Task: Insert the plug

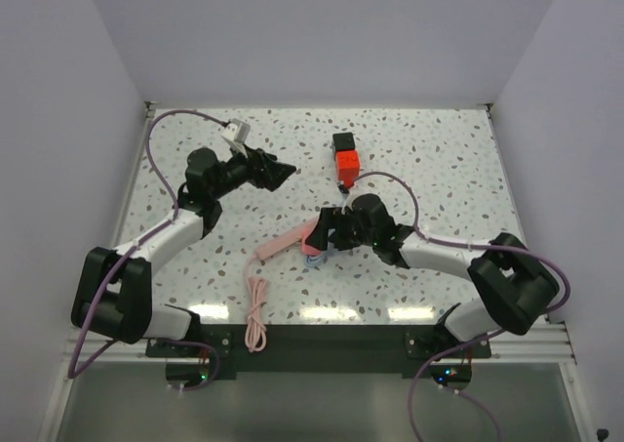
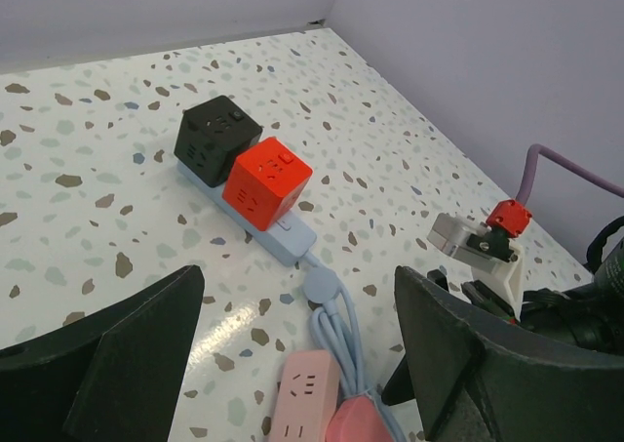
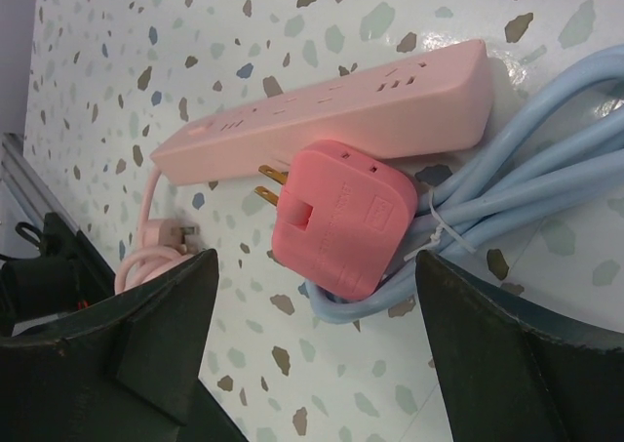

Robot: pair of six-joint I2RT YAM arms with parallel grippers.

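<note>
A pink plug (image 3: 341, 218) with brass prongs lies on a tied bundle of light-blue cable (image 3: 526, 183), against the side of a pink power strip (image 3: 331, 110). My right gripper (image 3: 317, 266) is open, with its jaws on either side of the plug and not touching it. In the top view it hovers (image 1: 327, 229) over the plug (image 1: 314, 242) and strip (image 1: 281, 243). My left gripper (image 1: 283, 174) is open and empty, raised left of the red and black cube sockets (image 1: 343, 154). Its wrist view shows the red cube (image 2: 267, 177), the black cube (image 2: 216, 140) and the strip's end (image 2: 302, 398).
The cubes sit on a blue base (image 2: 288, 237) whose cable (image 2: 341, 325) runs to the bundle. The pink strip's own cord (image 1: 255, 315) and plug (image 3: 161, 242) trail toward the near edge. White walls enclose the speckled table (image 1: 439, 159).
</note>
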